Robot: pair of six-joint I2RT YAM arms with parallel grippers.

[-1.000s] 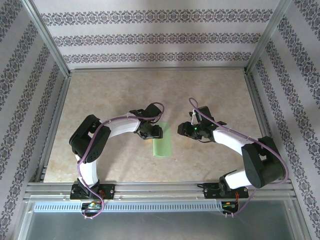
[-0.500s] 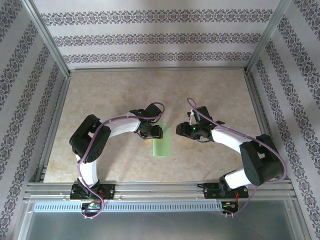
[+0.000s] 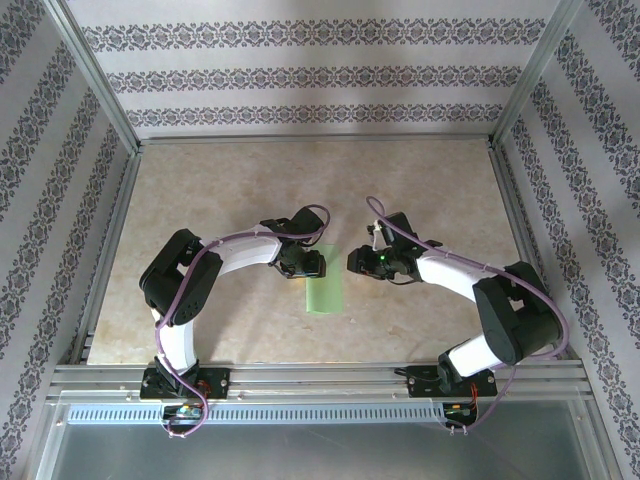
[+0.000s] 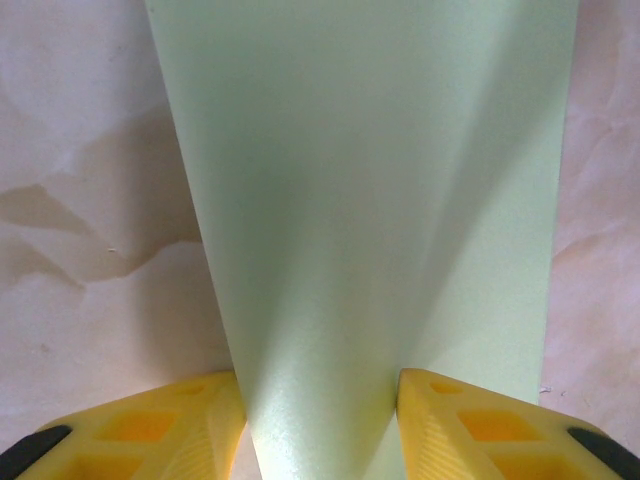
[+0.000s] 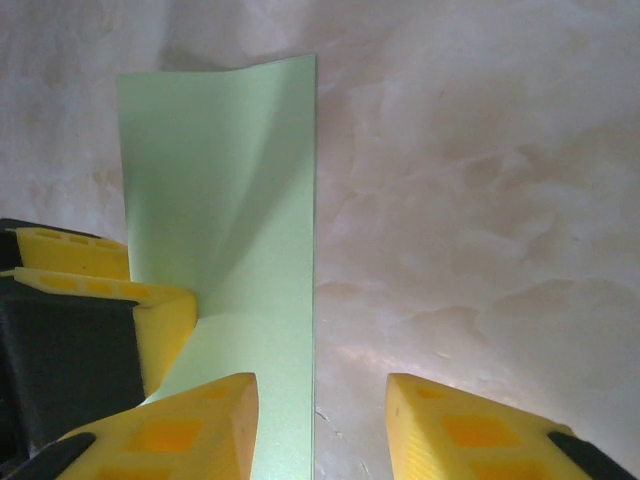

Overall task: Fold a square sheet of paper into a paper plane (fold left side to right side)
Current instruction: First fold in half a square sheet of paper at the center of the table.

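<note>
- The left gripper sits at the left edge of the sheet of paper, near the middle of the table.
- In the left wrist view, its two yellow fingers stand apart. The green paper rises between them and touches both inner faces. I cannot tell whether they are squeezing it.
- The right gripper is just beside the sheet's right edge, facing the left gripper across it.
- Its jaws are released and hold nothing. In the right wrist view, one finger is over the paper and the other is over bare table. The sheet's straight right edge runs up between them.
- From above, the paper is a narrow upright strip of light green. Its far end lies between the two grippers and its near end points toward the arm bases.
- The sheet is not lying flat. In the right wrist view a soft bend runs from its far edge down to the left gripper's fingers, and the part left of that bend is lifted.
</note>
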